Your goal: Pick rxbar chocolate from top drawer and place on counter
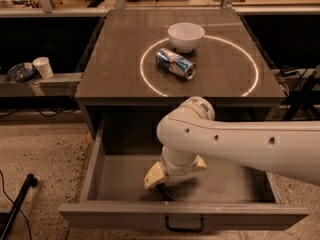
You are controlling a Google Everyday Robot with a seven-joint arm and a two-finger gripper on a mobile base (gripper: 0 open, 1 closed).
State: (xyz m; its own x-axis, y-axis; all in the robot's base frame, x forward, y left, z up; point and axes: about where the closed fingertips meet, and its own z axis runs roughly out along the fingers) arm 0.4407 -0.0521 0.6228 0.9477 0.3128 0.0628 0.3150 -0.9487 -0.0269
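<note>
The top drawer (120, 178) stands pulled open below the counter (120, 59), its grey floor bare on the left and its dark pull handle (185, 227) on the front. My gripper (162, 190) reaches down inside the drawer, near the front wall at the middle. The white arm (235, 144) comes in from the right and covers the drawer's middle. The rxbar chocolate shows as a dark wrapper on the drawer floor, just below the gripper. The counter carries a thin white circle line.
A crushed blue-silver can (175, 63) lies on the counter inside the circle, with a white bowl (186, 35) just behind it. A white cup (43, 67) and a dark dish (20, 72) sit on a low shelf at the left. A black pole (17, 204) lies on the floor at the left.
</note>
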